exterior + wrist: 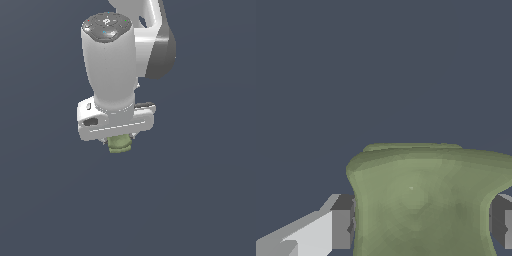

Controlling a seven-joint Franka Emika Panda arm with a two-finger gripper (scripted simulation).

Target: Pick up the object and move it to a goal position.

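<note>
The object point(120, 144) is a stubby olive-green lump that pokes out just under the white hand of the arm in the exterior view. In the wrist view the object point(423, 200) fills the space between the two dark fingertips point(342, 227), which press against its narrowed sides. My gripper point(120, 141) point(423, 227) is shut on the object. In the exterior view the fingers are mostly hidden behind the hand and the lump. No goal marker shows in either view.
A plain dark blue-grey surface point(200, 200) lies all around and beneath the arm. The arm's white and grey links point(150, 40) rise above the hand toward the top of the exterior view.
</note>
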